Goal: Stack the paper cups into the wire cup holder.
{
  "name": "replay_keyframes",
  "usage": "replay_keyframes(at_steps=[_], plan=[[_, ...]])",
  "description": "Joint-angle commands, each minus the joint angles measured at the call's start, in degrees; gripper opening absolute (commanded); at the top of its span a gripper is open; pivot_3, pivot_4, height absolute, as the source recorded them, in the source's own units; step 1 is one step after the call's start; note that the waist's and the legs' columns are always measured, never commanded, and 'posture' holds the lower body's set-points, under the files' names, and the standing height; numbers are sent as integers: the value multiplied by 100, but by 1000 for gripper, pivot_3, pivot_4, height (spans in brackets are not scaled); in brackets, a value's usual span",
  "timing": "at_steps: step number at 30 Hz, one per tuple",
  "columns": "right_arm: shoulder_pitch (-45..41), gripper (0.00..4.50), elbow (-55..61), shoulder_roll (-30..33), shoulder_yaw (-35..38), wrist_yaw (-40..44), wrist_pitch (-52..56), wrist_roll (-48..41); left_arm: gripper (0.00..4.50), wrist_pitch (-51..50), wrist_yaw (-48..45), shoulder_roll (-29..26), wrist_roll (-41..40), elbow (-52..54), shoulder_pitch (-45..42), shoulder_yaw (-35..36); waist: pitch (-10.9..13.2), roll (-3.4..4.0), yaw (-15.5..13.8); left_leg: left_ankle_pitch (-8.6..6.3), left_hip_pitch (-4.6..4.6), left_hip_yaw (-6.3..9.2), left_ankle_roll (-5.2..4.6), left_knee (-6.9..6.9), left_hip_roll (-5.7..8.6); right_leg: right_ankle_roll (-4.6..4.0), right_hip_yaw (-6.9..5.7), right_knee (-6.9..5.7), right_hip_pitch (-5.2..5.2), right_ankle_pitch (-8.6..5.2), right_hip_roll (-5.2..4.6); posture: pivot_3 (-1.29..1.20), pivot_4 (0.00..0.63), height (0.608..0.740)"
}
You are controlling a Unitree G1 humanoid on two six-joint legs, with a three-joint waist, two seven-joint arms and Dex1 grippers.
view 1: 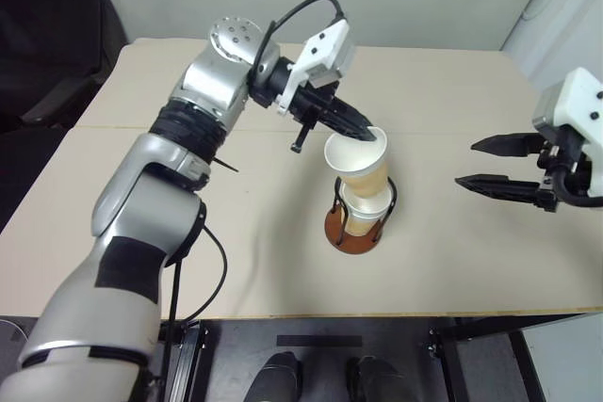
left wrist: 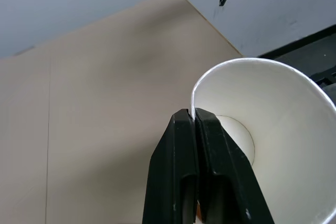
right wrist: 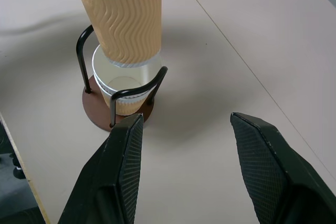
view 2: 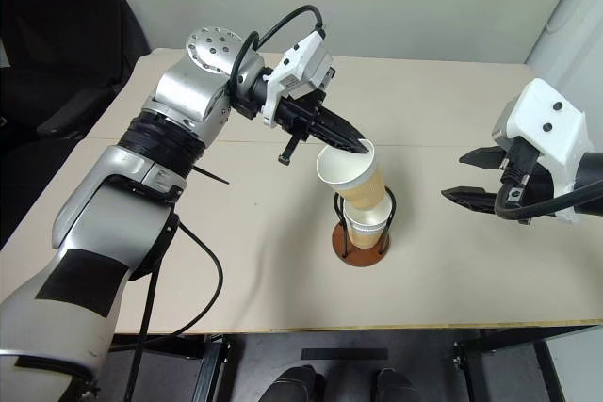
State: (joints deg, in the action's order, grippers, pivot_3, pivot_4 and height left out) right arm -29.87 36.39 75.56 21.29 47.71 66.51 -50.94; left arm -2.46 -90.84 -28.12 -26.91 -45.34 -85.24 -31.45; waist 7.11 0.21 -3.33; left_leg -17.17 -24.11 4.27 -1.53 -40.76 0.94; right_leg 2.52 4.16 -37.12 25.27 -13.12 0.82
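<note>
Paper cup (view 1: 358,168), pinched at its rim by the left gripper (view 1: 369,135), hangs tilted just above the cup (right wrist: 122,85) already in the holder (view 1: 359,229), while the right gripper (view 1: 490,165) waits spread, well apart.

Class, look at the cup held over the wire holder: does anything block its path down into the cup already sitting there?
Nothing visible does. The held cup, pinched at its rim by the left hand, hangs just above the open seated cup inside the wire cup holder.
</note>
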Motion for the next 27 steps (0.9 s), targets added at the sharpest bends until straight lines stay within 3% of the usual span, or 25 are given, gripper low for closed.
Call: replay_keyframes(at_steps=[1,21,24,27], plan=[[-47,2643,6,88,214,-64,-61,-32,35,112,-166,-20,47,64,-49,61,0,0,-1,-1,0,1,-2,-1,-1,1,2,-1,0,0,-2,0,150,740],[-41,2643,74,88,204,-183,-8,-123,35,279,-166,108,368,167,281,-57,0,0,0,-9,1,-25,-19,-25,11,29,39,-5,0,7,2,0,150,740],[-25,2643,66,98,200,-187,-11,-115,681,402,-166,324,597,-130,194,272,0,0,-1,-9,1,-25,-22,-27,12,31,39,-6,0,8,0,0,150,740],[-22,2643,69,104,202,-192,-2,-121,1700,490,-166,438,778,-253,170,480,0,1,4,-10,1,-26,-24,-27,12,32,42,-6,0,8,0,0,150,740]])
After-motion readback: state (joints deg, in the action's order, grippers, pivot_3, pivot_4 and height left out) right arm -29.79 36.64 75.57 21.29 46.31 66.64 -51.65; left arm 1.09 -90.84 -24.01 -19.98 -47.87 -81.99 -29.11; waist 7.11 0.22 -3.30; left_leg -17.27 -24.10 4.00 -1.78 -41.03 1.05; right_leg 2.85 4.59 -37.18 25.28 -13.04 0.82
